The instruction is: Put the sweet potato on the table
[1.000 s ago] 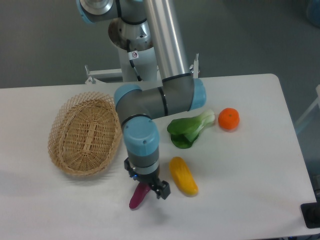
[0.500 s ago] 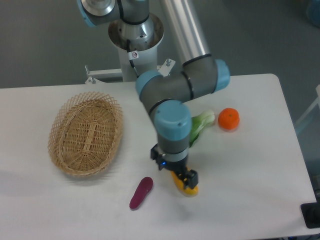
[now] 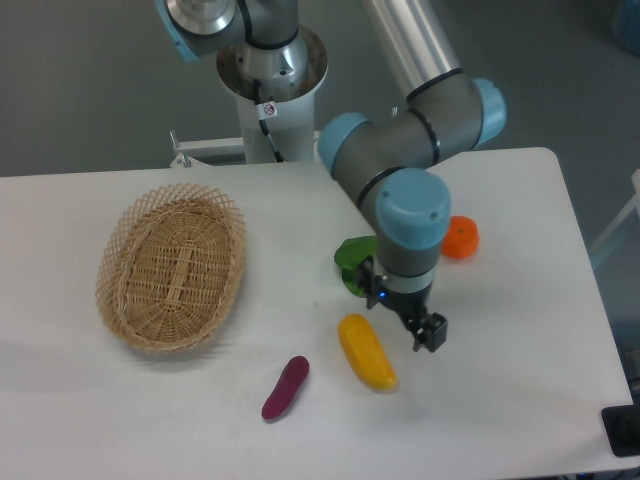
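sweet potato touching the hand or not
Apart. The fixed camera shows the sweet potato lying alone on the table, with the hand off to its right past the yellow vegetable.

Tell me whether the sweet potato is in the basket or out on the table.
Out. The sweet potato lies flat on the white table, apart from the basket.

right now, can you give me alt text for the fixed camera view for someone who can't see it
A purple sweet potato lies alone on the white table, while the robot arm's end effector hangs to its right, holding nothing. Between them lies a yellow vegetable; a wicker basket sits at left, with leafy greens and an orange fruit partly hidden behind the arm.
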Tool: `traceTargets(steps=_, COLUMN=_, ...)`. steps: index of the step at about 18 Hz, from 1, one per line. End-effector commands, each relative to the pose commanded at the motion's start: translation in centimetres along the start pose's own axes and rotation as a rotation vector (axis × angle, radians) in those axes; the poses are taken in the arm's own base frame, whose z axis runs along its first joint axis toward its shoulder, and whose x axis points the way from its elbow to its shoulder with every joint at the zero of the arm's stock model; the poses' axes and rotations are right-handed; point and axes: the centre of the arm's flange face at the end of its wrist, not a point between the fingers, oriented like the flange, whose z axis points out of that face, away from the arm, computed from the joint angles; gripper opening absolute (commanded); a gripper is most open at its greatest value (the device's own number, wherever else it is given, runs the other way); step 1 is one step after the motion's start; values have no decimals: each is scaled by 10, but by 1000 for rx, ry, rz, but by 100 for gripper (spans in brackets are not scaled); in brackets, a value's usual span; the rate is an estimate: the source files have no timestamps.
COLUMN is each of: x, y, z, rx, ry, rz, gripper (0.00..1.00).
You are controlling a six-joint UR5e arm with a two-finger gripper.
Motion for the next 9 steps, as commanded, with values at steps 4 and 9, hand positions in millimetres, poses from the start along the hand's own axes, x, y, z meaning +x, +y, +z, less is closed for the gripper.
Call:
traceTargets(steps=4, x=-11, y=34, z=-2, rx=3, ry=-3, rz=0, gripper=100)
traceTargets(steps=9, x=-21, y=73, z=-2, rx=-2, ry=-6, rz=36, gripper=100)
